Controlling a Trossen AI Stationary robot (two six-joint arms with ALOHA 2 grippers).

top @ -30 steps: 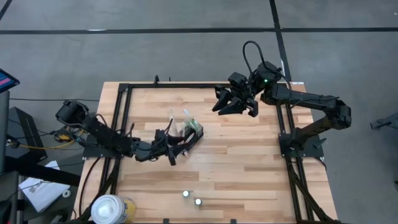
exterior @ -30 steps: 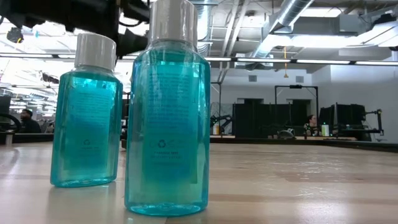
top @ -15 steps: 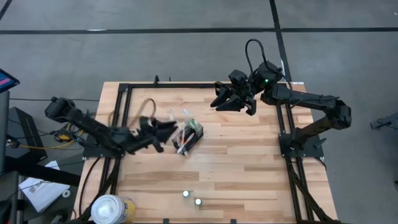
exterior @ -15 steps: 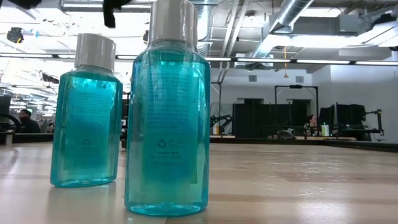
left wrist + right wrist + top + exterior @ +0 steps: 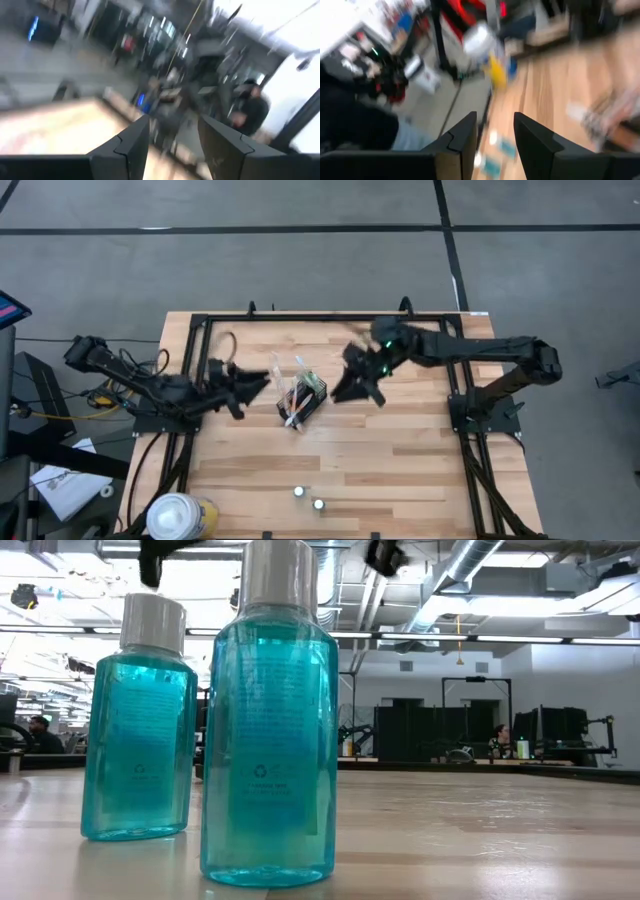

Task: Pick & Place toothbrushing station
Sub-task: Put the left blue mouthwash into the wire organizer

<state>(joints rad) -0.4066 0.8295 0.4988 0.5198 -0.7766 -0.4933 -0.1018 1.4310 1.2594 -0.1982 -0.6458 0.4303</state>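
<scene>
Since a second ago the left end effector (image 5: 255,383) has drawn back from the wire-mesh holder (image 5: 309,396) toward nine o'clock, and the right end effector (image 5: 352,384) has swung down from the far edge to sit just beside the holder at its three o'clock. Both show parted fingers with nothing between them: the left wrist view has a clear gap between its dark fingers (image 5: 130,145), and the right wrist view shows the same between its own fingers (image 5: 462,137). That holder stands near the middle of the wooden counter (image 5: 400,460), with white toothbrushes (image 5: 293,412) poking out of it toward seven o'clock. At the counter's six o'clock edge stand two small bottles (image 5: 308,498), which the low view shows as blue-green liquid bottles (image 5: 268,720) with white caps. A white-and-yellow round container (image 5: 180,517) sits at the eight o'clock corner. A black frame (image 5: 200,320) rims the counter, and grey floor (image 5: 300,250) surrounds it. Beyond, the low view shows an open workroom with ceiling ducts (image 5: 450,580) and a seated person (image 5: 499,740) far back.
</scene>
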